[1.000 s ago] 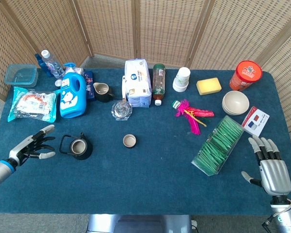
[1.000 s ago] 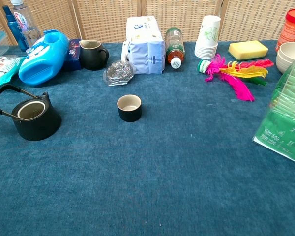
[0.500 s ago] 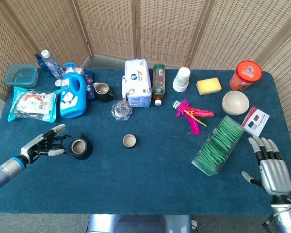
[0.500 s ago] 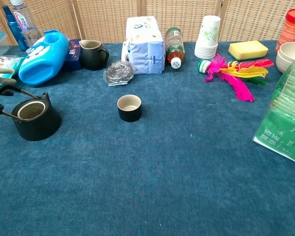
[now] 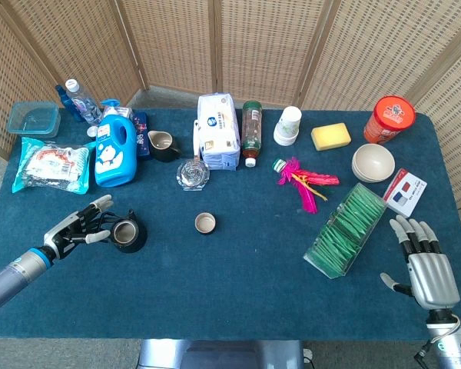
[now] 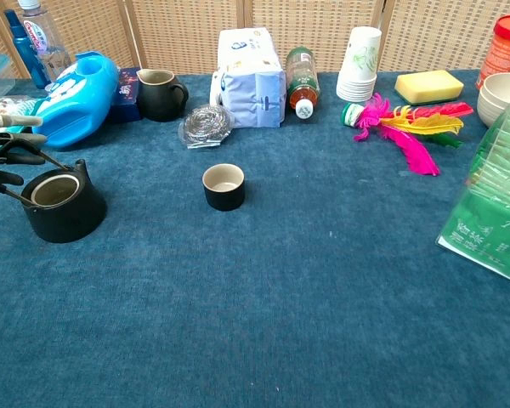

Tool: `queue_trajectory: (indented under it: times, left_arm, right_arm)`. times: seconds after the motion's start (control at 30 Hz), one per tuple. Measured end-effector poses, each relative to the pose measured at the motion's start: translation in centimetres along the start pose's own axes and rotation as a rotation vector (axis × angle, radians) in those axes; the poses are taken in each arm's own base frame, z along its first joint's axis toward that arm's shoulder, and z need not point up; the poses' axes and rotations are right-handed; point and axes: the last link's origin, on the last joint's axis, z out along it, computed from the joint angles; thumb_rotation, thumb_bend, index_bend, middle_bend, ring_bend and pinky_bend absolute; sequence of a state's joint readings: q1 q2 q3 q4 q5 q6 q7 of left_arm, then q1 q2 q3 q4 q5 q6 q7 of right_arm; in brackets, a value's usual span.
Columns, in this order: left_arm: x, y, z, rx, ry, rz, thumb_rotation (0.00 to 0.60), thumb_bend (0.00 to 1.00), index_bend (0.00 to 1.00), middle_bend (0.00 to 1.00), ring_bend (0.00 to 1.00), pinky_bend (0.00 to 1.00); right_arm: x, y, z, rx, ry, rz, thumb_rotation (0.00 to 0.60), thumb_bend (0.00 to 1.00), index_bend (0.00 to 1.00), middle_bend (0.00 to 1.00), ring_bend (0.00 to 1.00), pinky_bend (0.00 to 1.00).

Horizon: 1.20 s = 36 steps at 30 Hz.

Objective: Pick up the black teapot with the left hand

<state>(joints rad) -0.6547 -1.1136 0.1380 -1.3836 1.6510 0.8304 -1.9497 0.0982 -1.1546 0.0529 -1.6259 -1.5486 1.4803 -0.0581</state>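
Head view: black teapot (image 5: pixel 127 234) handle toward left hand (image 5: pixel 78 228)

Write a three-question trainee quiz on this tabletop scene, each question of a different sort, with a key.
1. True or false: the left hand has lifted the black teapot off the table.
2. Multiple choice: what stands alone just right of the teapot in the head view? A) a sponge B) a small cup C) a red tub
3. Fill in: the right hand rests near the table's ____ edge, fingers spread, holding nothing.

Key
1. False: the teapot sits on the table, with the hand's fingers at its handle.
2. B
3. right
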Motion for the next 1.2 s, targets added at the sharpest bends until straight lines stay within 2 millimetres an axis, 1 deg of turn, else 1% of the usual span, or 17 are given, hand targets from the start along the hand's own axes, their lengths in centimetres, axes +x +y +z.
queue_trajectory:
  times: [0.07, 0.17, 0.23, 0.33, 0.47, 0.53, 0.63, 0.77, 0.9, 1.0, 1.13, 1.2]
  left_arm:
    - [-0.1, 0.0, 0.2, 0.002, 0.009, -0.009, 0.600, 0.32, 0.01, 0.12, 0.28, 0.45]
    - [-0.3, 0.0, 0.5, 0.005, 0.029, -0.021, 0.600, 0.35, 0.06, 0.22, 0.37, 0.53]
    - [-0.4, 0.1, 0.7, 0.006, 0.047, -0.025, 0.600, 0.37, 0.11, 0.28, 0.43, 0.61]
    - [-0.7, 0.1, 0.9, 0.012, 0.070, -0.014, 0.600, 0.39, 0.18, 0.36, 0.50, 0.70]
    - [-1.0, 0.2, 1.2, 0.025, 0.100, 0.016, 0.600, 0.43, 0.26, 0.44, 0.58, 0.79]
    - [-1.1, 0.1, 1.3, 0.032, 0.116, 0.037, 0.600, 0.47, 0.31, 0.50, 0.62, 0.83]
    - [-1.2, 0.2, 1.5, 0.031, 0.145, 0.064, 0.600, 0.50, 0.38, 0.56, 0.66, 0.87]
    - [-1.3, 0.3, 1.6, 0.016, 0.187, 0.116, 0.600, 0.53, 0.42, 0.59, 0.68, 0.88]
    - [-1.7, 0.6, 1.8, -0.003, 0.224, 0.186, 0.600, 0.56, 0.48, 0.64, 0.71, 0.91]
    - [-2.2, 1.0, 2.0, -0.028, 0.246, 0.246, 0.600, 0.56, 0.51, 0.67, 0.74, 0.93]
    - [-3.3, 1.9, 2.2, -0.065, 0.259, 0.333, 0.600, 0.61, 0.56, 0.72, 0.77, 0.96]
    - [-3.9, 2.4, 2.2, -0.080, 0.258, 0.371, 0.600, 0.62, 0.58, 0.73, 0.79, 0.97]
  right_arm:
    - [0.0, 0.0, 0.0, 0.000, -0.002, 0.004, 0.600, 0.00, 0.00, 0.00, 0.00, 0.00]
    - [0.1, 0.1, 0.0, -0.002, -0.002, 0.009, 0.600, 0.00, 0.00, 0.00, 0.00, 0.00]
    - [0.2, 0.1, 0.0, -0.003, -0.002, 0.013, 0.600, 0.00, 0.00, 0.00, 0.00, 0.00]
    - [0.2, 0.2, 0.0, -0.003, -0.004, 0.017, 0.600, 0.00, 0.00, 0.00, 0.00, 0.00]
    - [0.2, 0.2, 0.0, -0.001, -0.010, 0.021, 0.600, 0.00, 0.00, 0.00, 0.00, 0.00]
    - [0.3, 0.2, 0.0, -0.001, -0.012, 0.023, 0.600, 0.00, 0.00, 0.00, 0.00, 0.00]
    - [0.3, 0.3, 0.0, -0.004, -0.016, 0.023, 0.600, 0.00, 0.00, 0.00, 0.00, 0.00]
    - [0.2, 0.3, 0.0, -0.005, -0.023, 0.023, 0.600, 0.00, 0.00, 0.00, 0.00, 0.00]
    - [0.2, 0.3, 0.0, -0.005, -0.025, 0.023, 0.600, 0.00, 0.00, 0.00, 0.00, 0.00]
    - [0.2, 0.3, 0.0, -0.007, -0.027, 0.023, 0.600, 0.00, 0.00, 0.00, 0.00, 0.00]
    - [0.2, 0.4, 0.1, -0.011, -0.028, 0.023, 0.600, 0.00, 0.00, 0.00, 0.00, 0.00]
    - [0.2, 0.4, 0.1, -0.012, -0.028, 0.021, 0.600, 0.00, 0.00, 0.00, 0.00, 0.00]
